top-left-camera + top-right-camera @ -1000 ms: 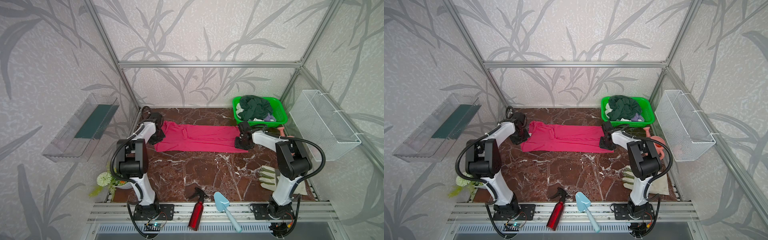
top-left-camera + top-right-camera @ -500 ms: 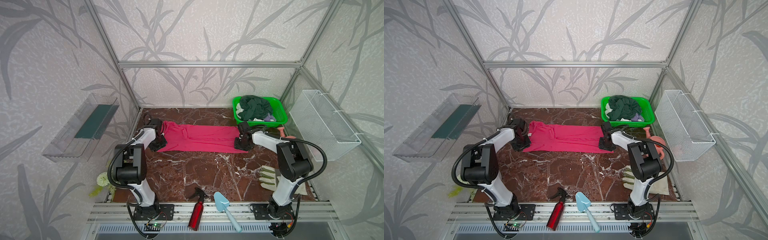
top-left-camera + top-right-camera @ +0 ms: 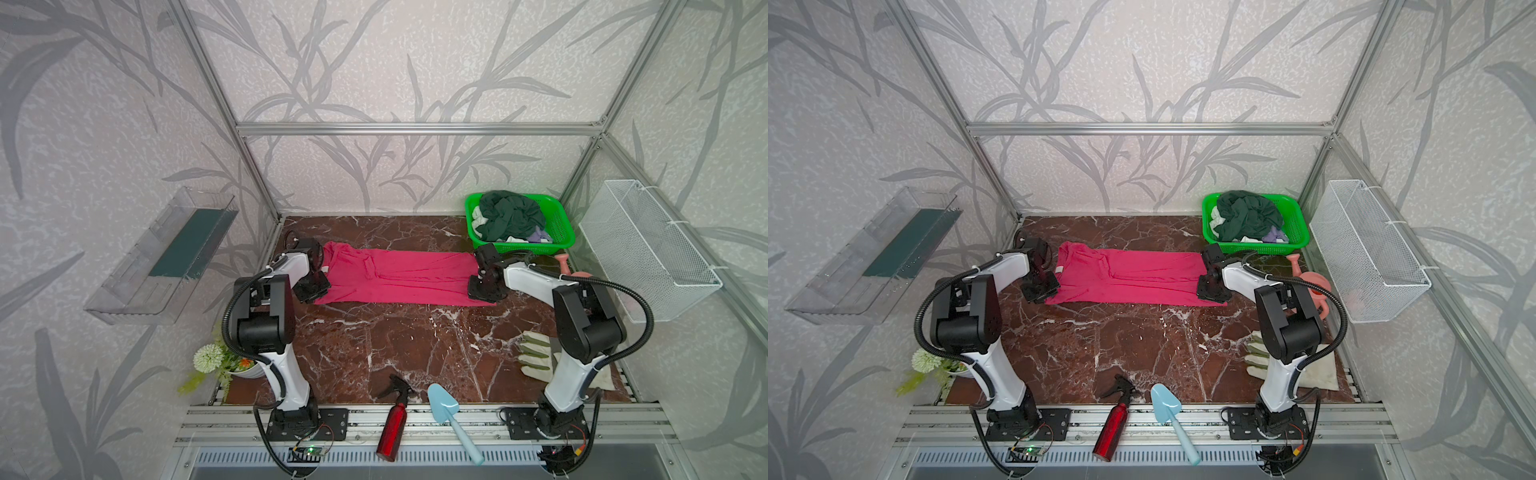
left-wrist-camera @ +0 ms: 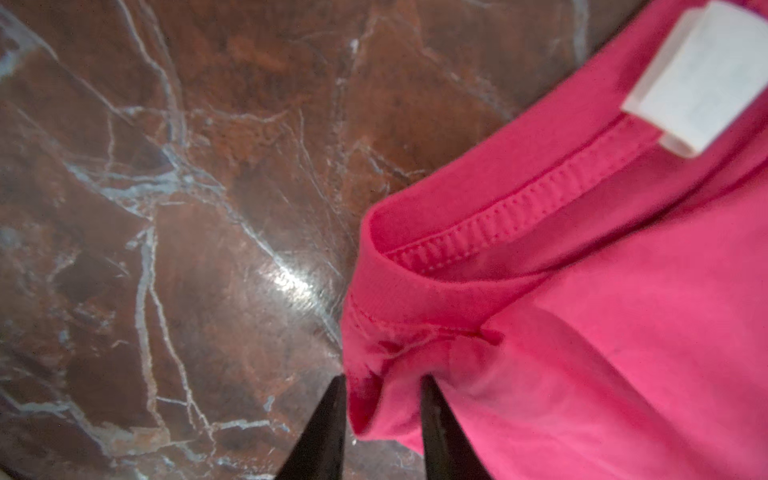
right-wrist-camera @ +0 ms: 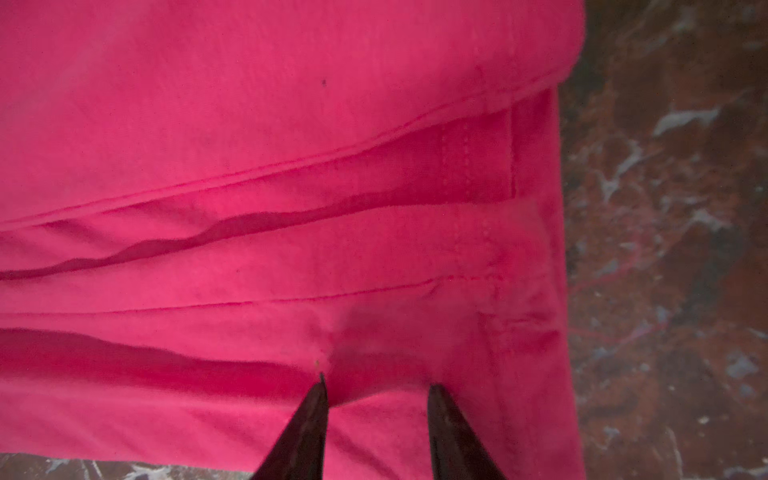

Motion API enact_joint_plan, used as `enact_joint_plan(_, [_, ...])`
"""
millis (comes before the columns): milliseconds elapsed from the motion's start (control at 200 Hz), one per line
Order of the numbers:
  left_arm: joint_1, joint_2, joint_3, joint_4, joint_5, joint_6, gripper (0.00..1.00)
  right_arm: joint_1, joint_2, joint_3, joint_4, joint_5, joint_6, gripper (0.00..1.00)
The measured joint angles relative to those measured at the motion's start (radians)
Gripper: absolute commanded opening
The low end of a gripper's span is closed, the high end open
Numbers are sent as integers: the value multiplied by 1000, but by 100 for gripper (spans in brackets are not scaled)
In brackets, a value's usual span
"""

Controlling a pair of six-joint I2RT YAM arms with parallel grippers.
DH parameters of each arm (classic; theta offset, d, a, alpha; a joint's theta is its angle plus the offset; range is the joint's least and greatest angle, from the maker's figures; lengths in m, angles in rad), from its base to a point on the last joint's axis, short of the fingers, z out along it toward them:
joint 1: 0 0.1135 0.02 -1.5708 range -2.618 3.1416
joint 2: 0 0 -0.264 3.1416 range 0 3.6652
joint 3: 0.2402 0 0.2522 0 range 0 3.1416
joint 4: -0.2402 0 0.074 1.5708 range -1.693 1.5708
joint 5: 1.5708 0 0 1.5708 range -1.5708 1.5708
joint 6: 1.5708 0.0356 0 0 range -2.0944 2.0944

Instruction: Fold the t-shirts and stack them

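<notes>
A bright pink t-shirt (image 3: pixel 399 278) (image 3: pixel 1133 278) lies folded into a long strip across the back of the marble table. My left gripper (image 3: pixel 318 286) (image 4: pixel 382 380) is at the strip's near left corner, beside the collar and white label (image 4: pixel 698 79), closing on a bunched fold of pink cloth. My right gripper (image 3: pixel 484 289) (image 5: pixel 376 380) sits on the strip's right end near the hem, its fingers straddling a raised fold. A dark green t-shirt (image 3: pixel 511 214) is heaped on whitish and lavender ones in the green basket (image 3: pixel 528 248).
A pale work glove (image 3: pixel 536 353) lies at the front right. A red spray bottle (image 3: pixel 392 424) and a blue trowel (image 3: pixel 446 409) rest on the front rail. A wire basket (image 3: pixel 648 249) hangs on the right wall, and a pink watering can (image 3: pixel 1312 282) stands below it.
My left gripper has come down to the shirt's near left corner and is closing on the cloth there. The right gripper has stayed put.
</notes>
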Motion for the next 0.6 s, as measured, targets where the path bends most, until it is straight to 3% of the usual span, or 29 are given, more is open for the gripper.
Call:
enact_joint_plan(75, [6, 0, 0, 2, 0, 0, 0, 0, 0, 0, 0, 0, 0, 42])
enact_joint_plan(410, [43, 0, 12, -3, -5, -33, 0, 0, -8, -26, 17, 1, 0, 41])
enact_joint_plan(600, [45, 74, 158, -21, -13, -58, 0, 0, -37, -71, 42, 1, 7, 42])
